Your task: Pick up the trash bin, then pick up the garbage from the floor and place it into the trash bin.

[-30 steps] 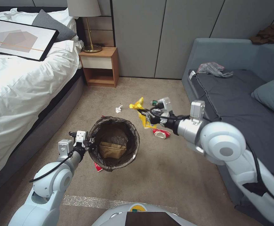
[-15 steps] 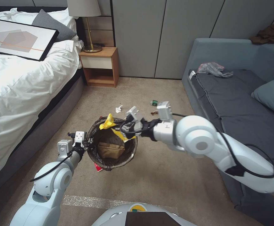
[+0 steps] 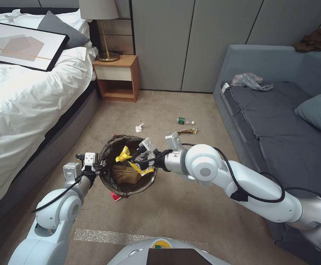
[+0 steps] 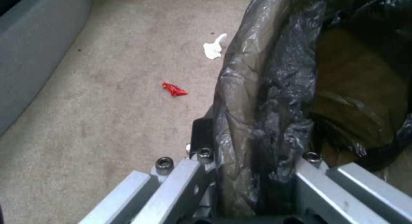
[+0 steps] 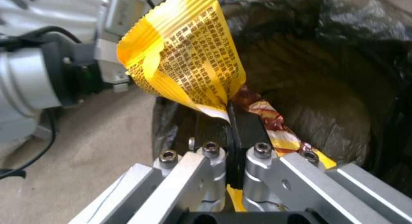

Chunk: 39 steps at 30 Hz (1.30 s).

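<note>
I hold the trash bin (image 3: 128,166) up off the carpet (image 3: 190,206) with my left gripper (image 3: 96,168), pinched tight on its bagged rim. My right gripper (image 3: 140,156) is over the bin's mouth, squeezed shut on the yellow wrapper (image 3: 125,154). A tan paper bag (image 3: 125,176) lies inside. On the floor beyond the bin are a bottle (image 3: 183,121), a white tissue (image 3: 139,127) and a tiny red wrapper (image 4: 173,89).

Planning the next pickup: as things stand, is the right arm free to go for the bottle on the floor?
Probably not yet: the right gripper is shut on the yellow wrapper over the trash bin. The bottle itself lies unobstructed on the carpet.
</note>
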Motion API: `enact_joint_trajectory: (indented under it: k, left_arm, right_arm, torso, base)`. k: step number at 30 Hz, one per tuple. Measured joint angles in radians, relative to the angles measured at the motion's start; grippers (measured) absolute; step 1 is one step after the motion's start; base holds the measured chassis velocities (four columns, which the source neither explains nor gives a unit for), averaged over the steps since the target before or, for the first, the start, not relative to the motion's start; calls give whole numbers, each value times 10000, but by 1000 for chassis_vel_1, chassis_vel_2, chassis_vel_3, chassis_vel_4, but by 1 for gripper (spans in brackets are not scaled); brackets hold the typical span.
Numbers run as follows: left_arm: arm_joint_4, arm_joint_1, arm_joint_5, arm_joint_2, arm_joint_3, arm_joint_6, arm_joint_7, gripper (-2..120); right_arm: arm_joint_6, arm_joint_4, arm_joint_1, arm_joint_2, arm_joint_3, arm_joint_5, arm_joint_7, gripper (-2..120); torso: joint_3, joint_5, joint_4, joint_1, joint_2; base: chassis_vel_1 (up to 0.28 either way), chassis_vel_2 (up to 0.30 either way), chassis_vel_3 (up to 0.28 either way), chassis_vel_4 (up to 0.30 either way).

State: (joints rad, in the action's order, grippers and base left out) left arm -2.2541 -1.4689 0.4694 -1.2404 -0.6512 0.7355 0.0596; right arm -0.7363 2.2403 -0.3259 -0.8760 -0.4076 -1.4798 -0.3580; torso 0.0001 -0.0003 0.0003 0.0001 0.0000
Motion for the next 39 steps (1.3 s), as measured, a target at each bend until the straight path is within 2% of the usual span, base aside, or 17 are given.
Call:
enact_joint_trajectory:
  k: [1, 4, 7, 8, 10, 11, 13, 14, 16, 17, 20, 21, 23, 24, 26, 29, 39]
  left_arm:
    - [0, 0, 0, 0, 0, 0, 0, 0]
    - [-26, 5, 68, 46, -95, 0, 10, 0]
    - [-27, 38, 96, 66, -129, 0, 15, 0]
    - [-27, 38, 96, 66, -129, 0, 15, 0]
    - [-4, 79, 82, 22, -90, 0, 15, 0]
    - [-4, 79, 82, 22, -90, 0, 15, 0]
    - [14, 83, 53, 5, -88, 0, 26, 0]
    - [14, 83, 53, 5, -88, 0, 26, 0]
    - [14, 79, 49, 17, -87, 0, 36, 0]
    - [14, 79, 49, 17, -87, 0, 36, 0]
    - [17, 86, 47, 63, -86, 0, 42, 0]
    - [17, 86, 47, 63, -86, 0, 42, 0]
    - [40, 81, 48, 110, -85, 0, 42, 0]
    - [40, 81, 48, 110, -85, 0, 42, 0]
    - [76, 79, 54, 149, -87, 0, 36, 0]
    - [83, 85, 55, 158, -87, 0, 34, 0]
    - [119, 122, 61, 179, -83, 0, 31, 0]
  right_arm:
    - [0, 0, 0, 0, 0, 0, 0, -1]
    - [2, -400, -352, -171, -224, 282, -19, 9]
    - [5, -820, -811, -304, -288, 585, 71, 25]
    - [5, -820, -811, -304, -288, 585, 71, 25]
    - [7, -1037, -950, -368, -244, 619, 35, 36]
    - [7, -1037, -950, -368, -244, 619, 35, 36]
    - [13, -1119, -1205, -381, 25, 727, -3, 47]
    - [13, -1119, -1205, -381, 25, 727, -3, 47]
    - [322, -1157, -1386, -392, 273, 720, -23, 58]
    - [322, -1157, -1386, -392, 273, 720, -23, 58]
    - [535, -1332, -1588, -445, 494, 720, 8, 73]
    - [535, -1332, -1588, -445, 494, 720, 8, 73]
    - [716, -1409, -1728, -496, 619, 825, 147, 84]
    - [716, -1409, -1728, -496, 619, 825, 147, 84]
    - [893, -1428, -1754, -513, 765, 885, 399, 95]
    - [909, -1413, -1754, -512, 812, 884, 448, 99]
    - [911, -1271, -1750, -492, 971, 795, 497, 100]
  torso:
    - [0, 0, 0, 0, 0]
    - [0, 2, -2, 0, 0]
    - [-1, 2, -4, 0, 0]
    - [-1, 2, -4, 0, 0]
    - [-1, 2, -4, 0, 0]
    - [-1, 2, -4, 0, 0]
    - [-1, 2, -3, 0, 0]
    - [-1, 2, -3, 0, 0]
    - [-1, 3, -4, 0, 0]
    - [-1, 3, -4, 0, 0]
    - [-1, 3, -3, 0, 0]
    - [-1, 3, -3, 0, 0]
    - [-1, 3, -3, 0, 0]
    - [-1, 3, -3, 0, 0]
    - [-1, 3, -2, 0, 0]
    - [-1, 3, -2, 0, 0]
    - [-1, 3, -3, 0, 0]
  base:
    - [0, 0, 0, 0]
    - [0, 0, 0, 0]
    - [0, 0, 0, 0]
    - [0, 0, 0, 0]
    - [0, 0, 0, 0]
    - [0, 0, 0, 0]
    - [0, 0, 0, 0]
    - [0, 0, 0, 0]
    - [0, 0, 0, 0]
    - [0, 0, 0, 0]
    - [0, 0, 0, 0]
    - [0, 0, 0, 0]
    - [0, 0, 0, 0]
    - [0, 0, 0, 0]
    - [0, 0, 0, 0]
    - [0, 0, 0, 0]
    - [0, 0, 0, 0]
